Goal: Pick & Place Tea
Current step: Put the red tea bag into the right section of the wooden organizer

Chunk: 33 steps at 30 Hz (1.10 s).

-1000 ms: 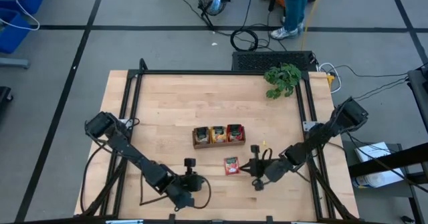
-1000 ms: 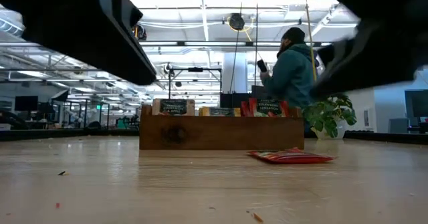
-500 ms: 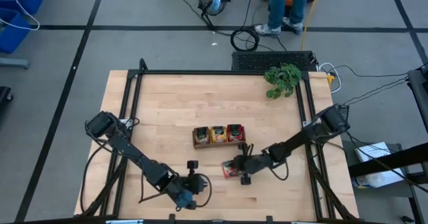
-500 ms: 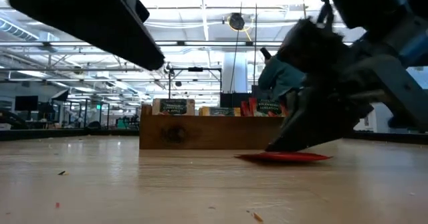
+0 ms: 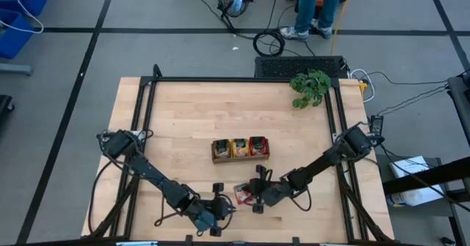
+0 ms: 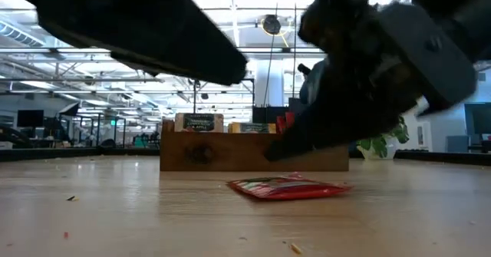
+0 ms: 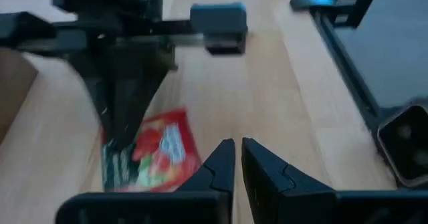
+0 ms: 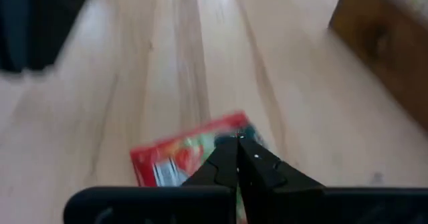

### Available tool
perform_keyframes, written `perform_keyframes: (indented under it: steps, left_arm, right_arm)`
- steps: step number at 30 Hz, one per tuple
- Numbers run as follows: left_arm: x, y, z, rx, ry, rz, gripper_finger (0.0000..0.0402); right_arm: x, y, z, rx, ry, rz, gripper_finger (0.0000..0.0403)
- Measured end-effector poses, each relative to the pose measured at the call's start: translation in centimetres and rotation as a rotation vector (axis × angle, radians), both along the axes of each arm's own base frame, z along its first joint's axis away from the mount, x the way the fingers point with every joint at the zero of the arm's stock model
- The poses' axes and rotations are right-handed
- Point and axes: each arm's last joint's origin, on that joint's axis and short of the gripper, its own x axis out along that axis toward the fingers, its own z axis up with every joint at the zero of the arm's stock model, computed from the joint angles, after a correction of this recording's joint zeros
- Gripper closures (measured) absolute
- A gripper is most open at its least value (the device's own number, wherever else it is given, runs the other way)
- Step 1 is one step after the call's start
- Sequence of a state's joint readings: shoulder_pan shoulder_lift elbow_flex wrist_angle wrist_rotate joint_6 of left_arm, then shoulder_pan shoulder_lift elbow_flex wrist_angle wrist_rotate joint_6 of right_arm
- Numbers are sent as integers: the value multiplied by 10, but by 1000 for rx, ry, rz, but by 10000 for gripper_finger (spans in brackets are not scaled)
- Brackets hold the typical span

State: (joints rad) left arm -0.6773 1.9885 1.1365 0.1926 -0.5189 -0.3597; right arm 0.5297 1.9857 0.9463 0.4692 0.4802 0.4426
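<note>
Right gripper: fingers pressed together, tips just above a flat, glossy red sachet lying on the pale wooden table in front of the brown tray. Left gripper: fingers nearly shut, empty, just beside the sachet. Crinkled foil edges are seen only in the low view.

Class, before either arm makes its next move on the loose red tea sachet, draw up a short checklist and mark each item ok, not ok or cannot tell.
1. Red sachet lies flat on the table: ok.
2. Right gripper shut, tips at the sachet: ok.
3. Right gripper actually pressing the sachet: not ok.
4. Left gripper close beside the sachet, nearly shut, holding nothing: ok.
5. Room in the tray for another sachet: cannot tell.
</note>
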Motion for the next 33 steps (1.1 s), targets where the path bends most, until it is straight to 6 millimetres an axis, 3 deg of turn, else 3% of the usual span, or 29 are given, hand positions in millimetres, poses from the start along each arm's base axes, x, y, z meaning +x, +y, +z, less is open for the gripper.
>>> perform_keyframes:
  steps: [7,13,24,33]
  left_arm:
    - [6,2,-10,37,-20,15,366]
    - [12,6,-28,7,18,10,366]
    - [25,17,-40,-53,44,-3,366]
    - [32,40,-57,-82,164,105,366]
  right_arm:
    - [7,12,15,-135,-41,10,403]
    - [-1,3,19,-207,125,1,403]
    - [8,-16,16,-142,197,67,403]
    - [-3,-15,7,-43,247,29,403]
